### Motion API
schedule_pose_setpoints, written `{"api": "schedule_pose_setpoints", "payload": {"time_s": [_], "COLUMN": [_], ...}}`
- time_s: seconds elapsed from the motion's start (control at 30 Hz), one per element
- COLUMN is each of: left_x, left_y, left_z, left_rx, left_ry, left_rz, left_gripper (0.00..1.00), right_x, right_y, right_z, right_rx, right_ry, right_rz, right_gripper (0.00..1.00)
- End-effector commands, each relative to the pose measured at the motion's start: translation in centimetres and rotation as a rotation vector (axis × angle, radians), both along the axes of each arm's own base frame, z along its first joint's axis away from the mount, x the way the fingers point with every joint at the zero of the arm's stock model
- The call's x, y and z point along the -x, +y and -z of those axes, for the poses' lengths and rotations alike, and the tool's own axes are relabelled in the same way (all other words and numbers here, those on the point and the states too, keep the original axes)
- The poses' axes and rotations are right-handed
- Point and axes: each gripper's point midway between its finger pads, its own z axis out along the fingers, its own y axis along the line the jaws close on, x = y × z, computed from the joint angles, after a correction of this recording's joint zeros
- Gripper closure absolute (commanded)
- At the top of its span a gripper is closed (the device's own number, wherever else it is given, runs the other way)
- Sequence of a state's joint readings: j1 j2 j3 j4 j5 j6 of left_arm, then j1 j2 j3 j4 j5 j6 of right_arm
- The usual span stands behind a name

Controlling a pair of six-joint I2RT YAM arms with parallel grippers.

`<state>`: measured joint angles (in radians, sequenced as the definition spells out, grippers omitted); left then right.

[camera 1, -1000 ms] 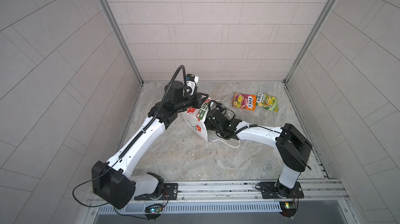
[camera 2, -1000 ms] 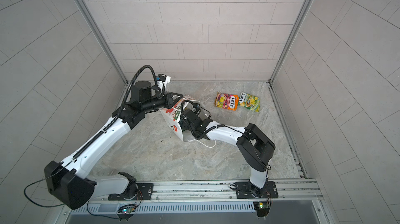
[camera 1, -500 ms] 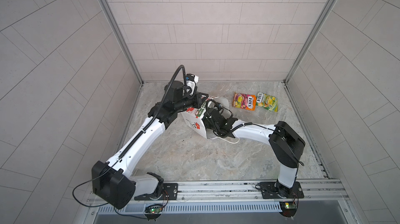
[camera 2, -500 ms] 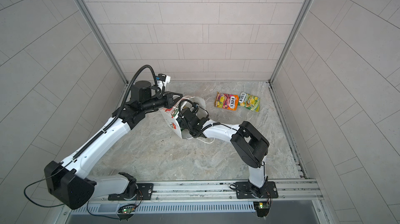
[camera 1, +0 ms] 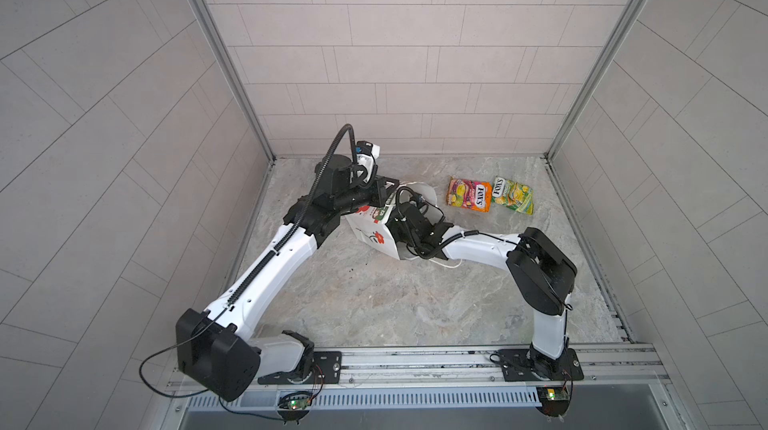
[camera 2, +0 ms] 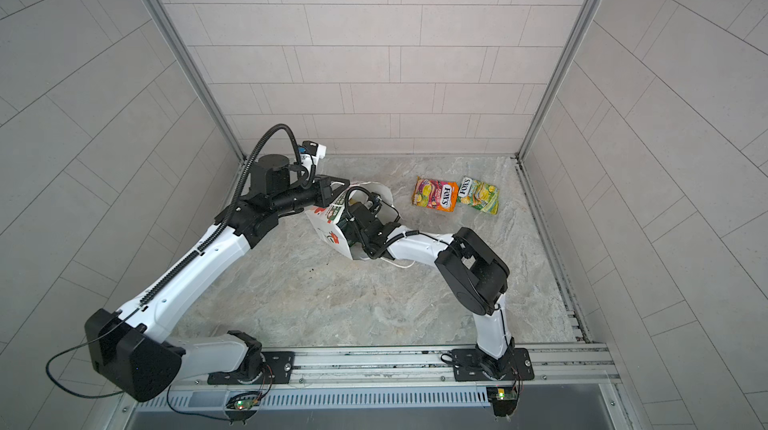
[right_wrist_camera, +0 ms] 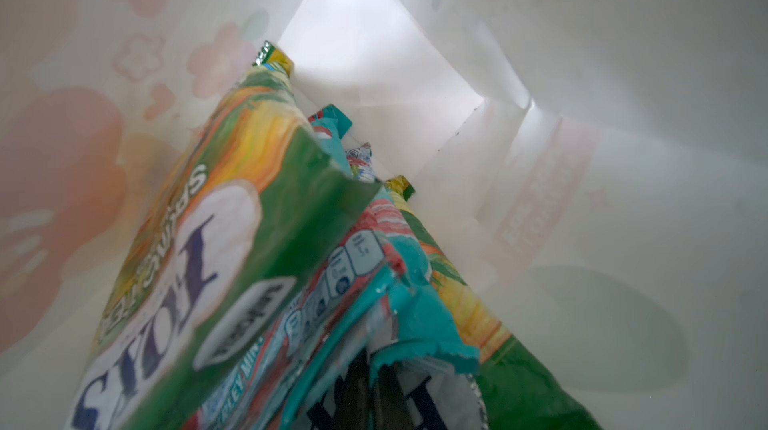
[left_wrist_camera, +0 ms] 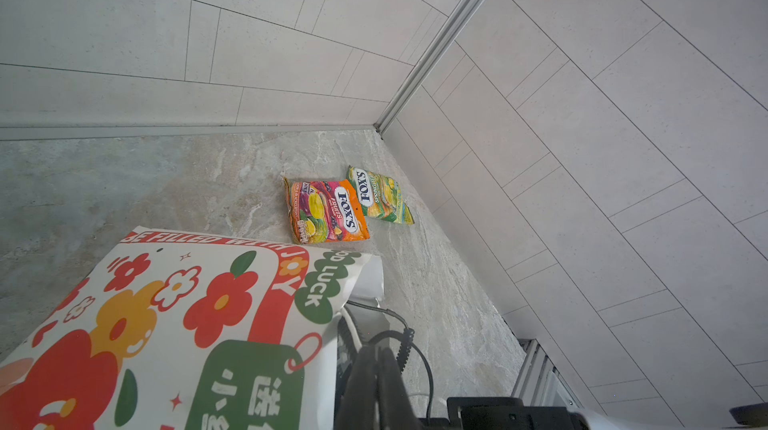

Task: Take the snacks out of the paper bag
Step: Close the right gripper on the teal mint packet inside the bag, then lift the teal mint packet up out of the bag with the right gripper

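The left arm reaches over the far left part of the bench (camera 1: 374,303), and the left claw (camera 1: 388,193) is clenched on the rim of the paper bag (camera 1: 374,237), on its red-and-green printed side; the left wrist view shows the dark fingers (left_wrist_camera: 374,382) pressed together at that edge

The paper bag stands tilted in the far half of the bench, about midway between the left and right edges, with its open mouth turned toward the right edge. One thin white cord handle (camera 1: 453,264) lies on the bench under the right arm (camera 1: 478,247)

The right arm goes in through the mouth, so both top views hide the right claw (right_wrist_camera: 376,382). The right wrist view looks down inside the bag: the claw is clenched on what looks like the torn upper edge of the teal packet (right_wrist_camera: 411,257), though the view is blurred there. The teal packet stands between a lettered green packet (right_wrist_camera: 232,199) and a second green packet (right_wrist_camera: 519,374), all three upright against one inner wall

Further right, near the far right corner, the orange-pink packet (camera 1: 468,198) and the loose green-yellow packet (camera 1: 513,195) lie flat on the bench, side by side and touching, well apart from the bag
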<state>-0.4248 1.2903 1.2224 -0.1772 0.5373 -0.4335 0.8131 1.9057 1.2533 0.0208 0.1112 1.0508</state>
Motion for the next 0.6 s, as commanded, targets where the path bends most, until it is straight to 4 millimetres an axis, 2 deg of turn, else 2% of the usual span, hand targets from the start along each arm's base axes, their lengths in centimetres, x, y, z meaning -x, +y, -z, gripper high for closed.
{"api": "schedule_pose_setpoints", "payload": {"time_s": [0.0, 0.57], "left_x": [-0.2, -0.7], "left_y": [0.1, 0.3], "left_z": [-0.1, 1.0], "left_rx": [-0.004, -0.035], "left_ry": [-0.016, 0.009], "left_rz": [-0.007, -0.028], "left_gripper": [1.00, 1.00], "right_x": [0.4, 3.2], "right_y": [-0.4, -4.9], "right_z": [-2.7, -10.1], "right_rx": [-0.022, 0.027], "right_ry": [-0.064, -0.246], "right_rz": [-0.025, -0.066], "right_gripper": [1.00, 1.00]}}
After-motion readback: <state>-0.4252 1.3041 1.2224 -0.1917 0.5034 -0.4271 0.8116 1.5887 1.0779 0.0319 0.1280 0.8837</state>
